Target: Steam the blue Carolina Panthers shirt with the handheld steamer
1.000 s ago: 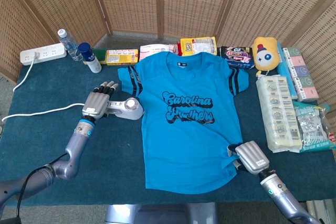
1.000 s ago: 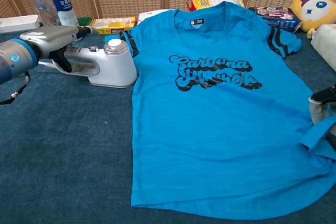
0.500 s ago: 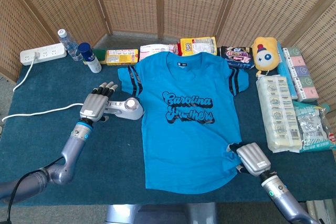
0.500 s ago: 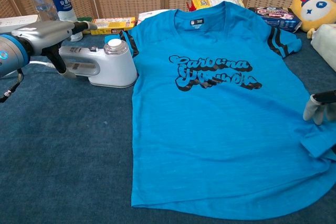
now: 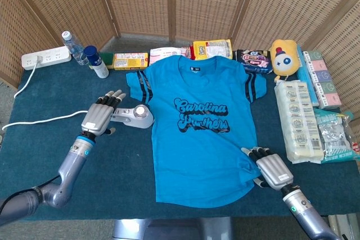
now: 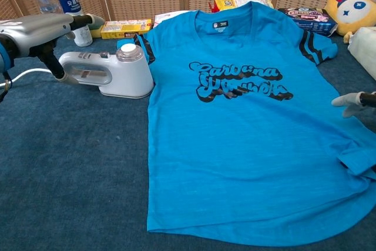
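Observation:
The blue Carolina Panthers shirt [image 5: 199, 133] lies flat, front up, in the middle of the dark table; the chest view shows it too [image 6: 252, 127]. The white handheld steamer [image 5: 135, 116] stands on its base just left of the shirt's sleeve, also seen in the chest view [image 6: 108, 73]. My left hand [image 5: 100, 115] hovers over the steamer's handle end with fingers spread, holding nothing; in the chest view it [image 6: 35, 27] is above and left of the steamer. My right hand [image 5: 270, 170] lies by the shirt's lower right hem, fingers apart; only its fingertips [image 6: 352, 101] show at the chest view's right edge.
A power strip [image 5: 46, 57], a water bottle [image 5: 72, 46] and a blue-capped bottle [image 5: 95, 62] stand at the back left. Snack packs line the far edge. A yellow plush [image 5: 284, 57] and wrapped packs [image 5: 301, 119] fill the right side. The white cord [image 5: 39, 121] runs left.
My left hand has come off the steamer's handle, moving left and up. My right hand has let go of the bunched shirt hem and spread its fingers.

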### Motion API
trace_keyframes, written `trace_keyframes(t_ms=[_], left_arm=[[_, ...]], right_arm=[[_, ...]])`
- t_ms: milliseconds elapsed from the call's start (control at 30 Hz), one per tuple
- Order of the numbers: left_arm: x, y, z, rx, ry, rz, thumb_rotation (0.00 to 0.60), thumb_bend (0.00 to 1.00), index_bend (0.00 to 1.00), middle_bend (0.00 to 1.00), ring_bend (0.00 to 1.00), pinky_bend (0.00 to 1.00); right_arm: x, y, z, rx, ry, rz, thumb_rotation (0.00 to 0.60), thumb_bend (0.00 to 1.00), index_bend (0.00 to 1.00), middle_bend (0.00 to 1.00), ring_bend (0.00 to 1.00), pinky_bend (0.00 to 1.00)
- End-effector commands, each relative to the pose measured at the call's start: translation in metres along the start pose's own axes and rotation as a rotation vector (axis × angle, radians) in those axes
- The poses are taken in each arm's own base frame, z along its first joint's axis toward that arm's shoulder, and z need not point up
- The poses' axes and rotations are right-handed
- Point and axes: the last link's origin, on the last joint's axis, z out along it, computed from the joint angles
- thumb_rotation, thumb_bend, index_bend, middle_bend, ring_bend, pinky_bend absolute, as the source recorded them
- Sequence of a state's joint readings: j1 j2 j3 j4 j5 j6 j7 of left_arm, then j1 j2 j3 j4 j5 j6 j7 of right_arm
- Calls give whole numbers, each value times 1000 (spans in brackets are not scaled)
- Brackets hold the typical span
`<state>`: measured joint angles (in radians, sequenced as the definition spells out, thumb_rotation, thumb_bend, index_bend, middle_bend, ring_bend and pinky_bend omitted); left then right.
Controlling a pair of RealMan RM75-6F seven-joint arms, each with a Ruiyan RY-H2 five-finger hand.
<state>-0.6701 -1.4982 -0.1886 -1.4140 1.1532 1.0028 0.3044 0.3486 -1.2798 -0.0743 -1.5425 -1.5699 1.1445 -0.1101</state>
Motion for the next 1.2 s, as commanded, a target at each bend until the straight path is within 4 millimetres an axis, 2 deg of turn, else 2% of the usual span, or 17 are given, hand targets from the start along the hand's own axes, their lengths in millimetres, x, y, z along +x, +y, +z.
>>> trace_keyframes(t_ms=[33, 267, 467, 633, 733, 867, 933, 1000, 1200], left_arm=[[9, -3, -21, -7, -3, -21, 592, 141, 0, 0, 0, 165], [24, -12, -56, 14, 1, -58, 597, 141, 0, 0, 0, 165], [33, -30, -102, 48, 46, -97, 599, 141, 0, 0, 0, 165], [40, -60, -159, 140, 95, -133, 600, 141, 0, 0, 0, 165], [42, -71, -179, 174, 110, -137, 600, 142, 0, 0, 0, 167], [40, -86, -207, 240, 109, -152, 600, 145, 0, 2, 0, 172], [33, -100, -234, 314, 85, -166, 600, 149, 0, 8, 0, 172], [31, -106, -245, 336, 86, -173, 600, 158, 11, 25, 0, 172], [27, -122, -285, 433, 146, -223, 600, 171, 47, 90, 0, 172]], right_arm=[[1, 1, -3, -2, 0, 7, 600, 300, 69, 197, 166, 202], [6, 5, -13, -10, 21, 21, 600, 299, 68, 196, 165, 200], [13, 13, -25, -43, 60, 44, 600, 298, 92, 205, 182, 213], [23, 24, -37, -101, 150, 73, 600, 291, 193, 257, 240, 273], [26, 28, -41, -123, 183, 69, 600, 290, 270, 318, 281, 310], [28, 35, -47, -155, 218, 76, 600, 302, 368, 410, 429, 473], [30, 40, -53, -190, 249, 89, 600, 311, 442, 475, 505, 576], [30, 41, -57, -201, 264, 88, 600, 319, 489, 514, 538, 620], [30, 47, -71, -258, 285, 80, 600, 329, 554, 534, 552, 604]])
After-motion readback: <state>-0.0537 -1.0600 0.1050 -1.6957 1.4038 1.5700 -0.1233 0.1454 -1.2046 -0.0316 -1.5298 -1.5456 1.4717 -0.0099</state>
